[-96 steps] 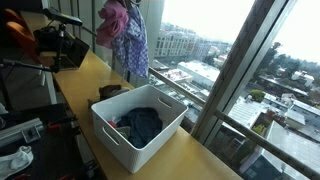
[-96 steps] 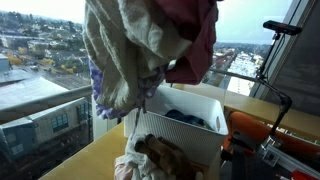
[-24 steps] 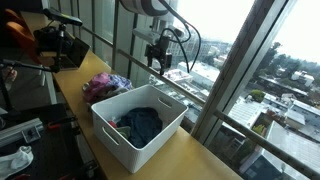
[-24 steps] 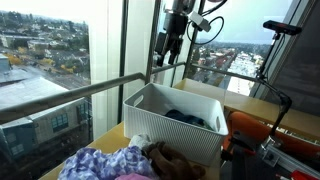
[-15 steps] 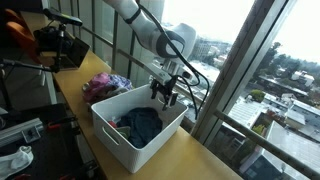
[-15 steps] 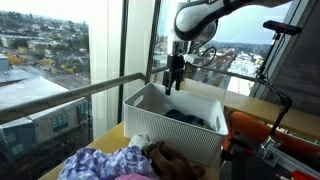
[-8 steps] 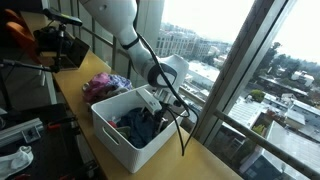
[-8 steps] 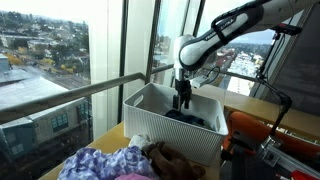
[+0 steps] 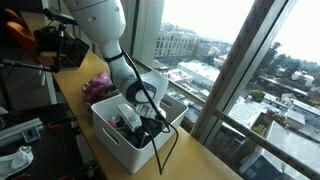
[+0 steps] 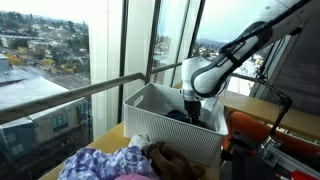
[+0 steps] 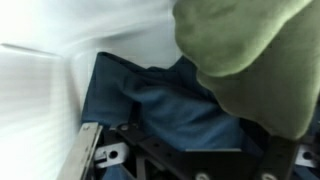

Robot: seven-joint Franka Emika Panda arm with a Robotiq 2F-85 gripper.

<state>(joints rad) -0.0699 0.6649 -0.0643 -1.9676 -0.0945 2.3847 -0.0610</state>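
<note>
We've got the pincer (image 9: 148, 126) dipped into the white bin (image 9: 125, 150), jaws spread wide with nothing in them. Right under its tips we see the dark blue garment (image 11: 165, 105), with a green cloth (image 11: 250, 50) bunched up beside it. Farther back on the table (image 9: 200, 160), a pile of clothes (image 9: 100, 85) lies just beside the bin.

I see a long wooden counter (image 9: 198, 160) running beside the window. A white bin (image 9: 112, 138) stands directly on it. Just beside the bin, a heap of pink and purple clothes (image 9: 98, 84) lies on the counter top, as both exterior views show.
</note>
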